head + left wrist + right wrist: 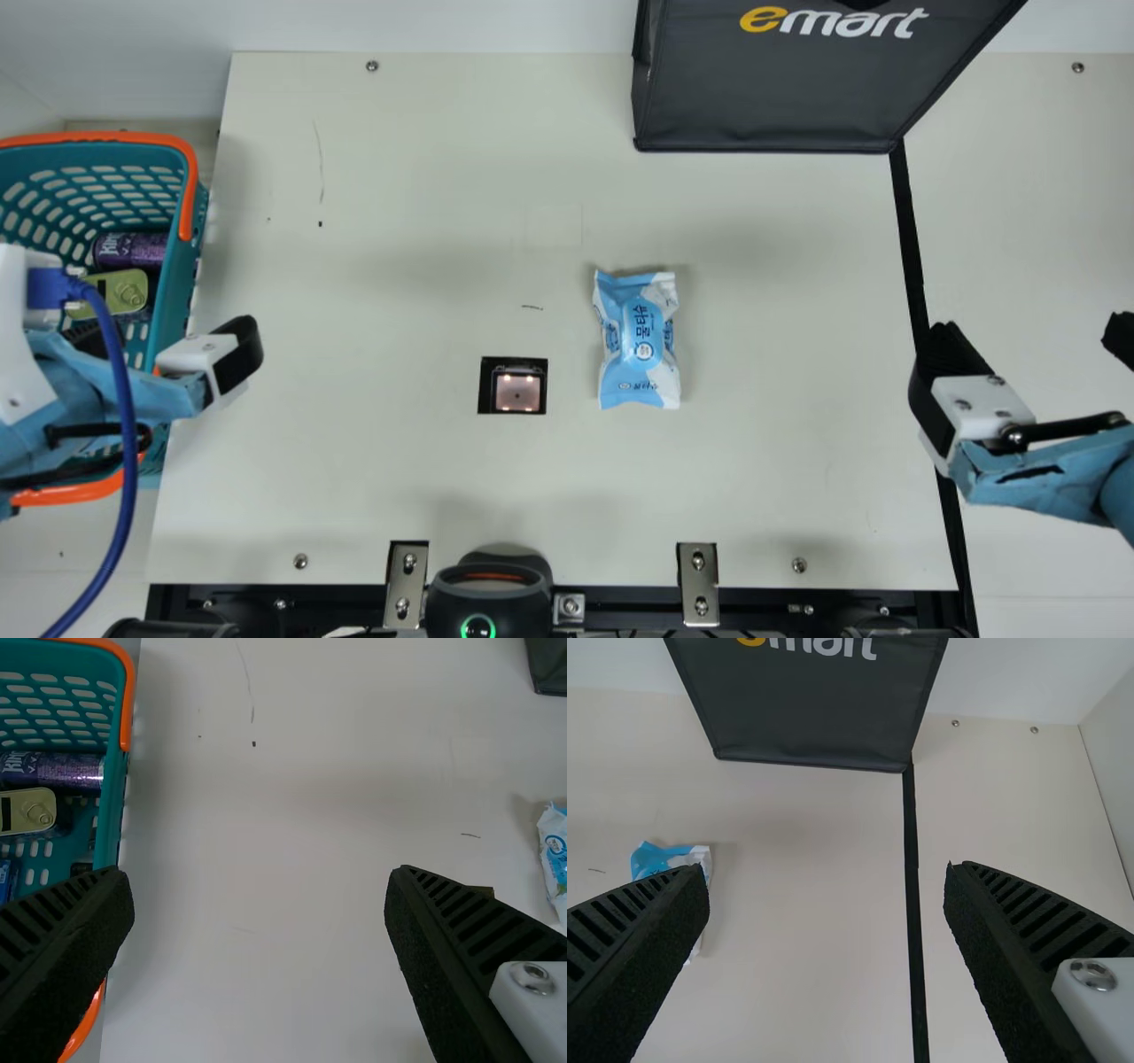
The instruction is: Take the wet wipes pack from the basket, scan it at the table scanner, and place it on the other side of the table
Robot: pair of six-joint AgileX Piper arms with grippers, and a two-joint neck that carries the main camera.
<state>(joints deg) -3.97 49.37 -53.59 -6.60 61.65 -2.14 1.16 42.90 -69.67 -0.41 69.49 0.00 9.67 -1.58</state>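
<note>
- Blue-and-white wet wipes pack (638, 341): lying beside the table scanner (517, 391); transfer seems in hand, scan unconfirmed.
- Right gripper (828, 870): spread, empty; likely next to straddle the pack and carry it across.
- Left gripper (259, 873): spread, empty, near the basket (173, 292).

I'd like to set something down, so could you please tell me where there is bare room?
Bare table lies between the basket and scanner, and between the wipes pack and black strip. It is crowded inside the basket and tight between scanner and pack.
</note>
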